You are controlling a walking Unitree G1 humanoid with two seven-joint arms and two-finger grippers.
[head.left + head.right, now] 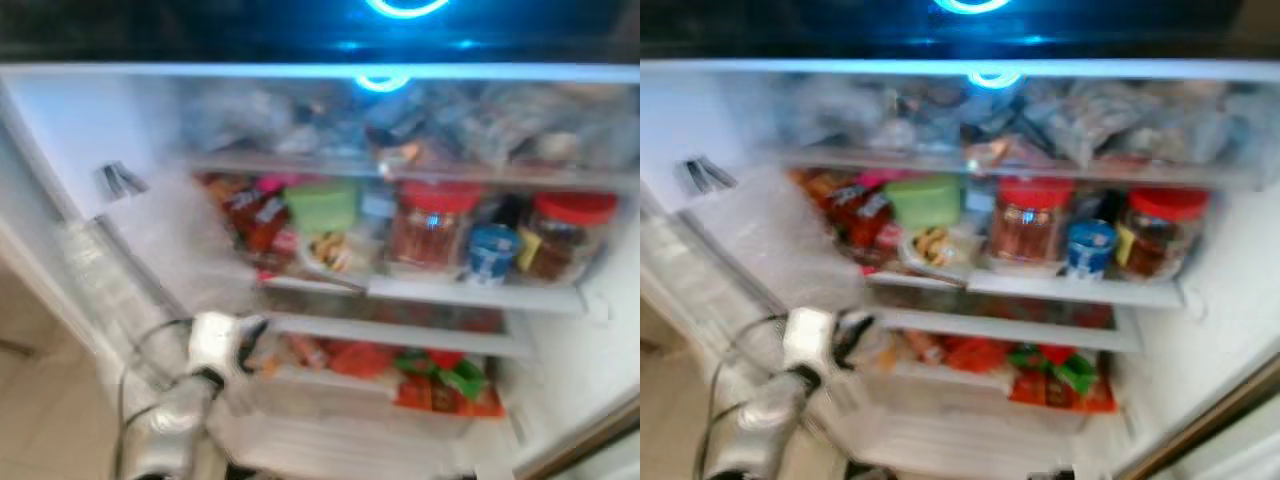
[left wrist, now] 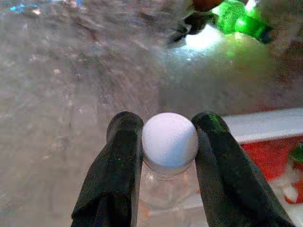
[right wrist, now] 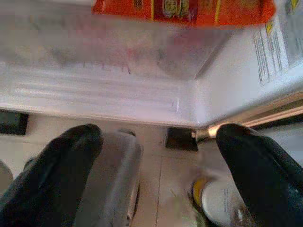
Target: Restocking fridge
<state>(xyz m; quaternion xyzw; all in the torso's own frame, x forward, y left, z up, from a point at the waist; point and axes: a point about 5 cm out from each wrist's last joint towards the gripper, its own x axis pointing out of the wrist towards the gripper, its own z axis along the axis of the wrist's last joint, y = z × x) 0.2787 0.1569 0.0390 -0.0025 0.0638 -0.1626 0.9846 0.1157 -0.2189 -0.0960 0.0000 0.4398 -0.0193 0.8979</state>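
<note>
From my head, the open white fridge [image 1: 560, 370] stands before me, red-lidded jars on its middle shelf; my left gripper [image 1: 245, 345] reaches toward the lower shelf at seven o'clock.

Left wrist: my fingers [image 2: 118, 175] clamp the neck of a clear plastic bottle with a white cap [image 2: 169, 140], carried in for shelving.

Right wrist: my right gripper [image 3: 156, 165] hangs wide apart, empty, below the fridge's bottom edge.

Two jars [image 1: 437, 225] on middle shelf [image 1: 470, 293], can [image 1: 492, 254] between them; left hand [image 2: 163, 158] before lower drawer [image 1: 380, 385], gripping bottle [image 2: 169, 156].
</note>
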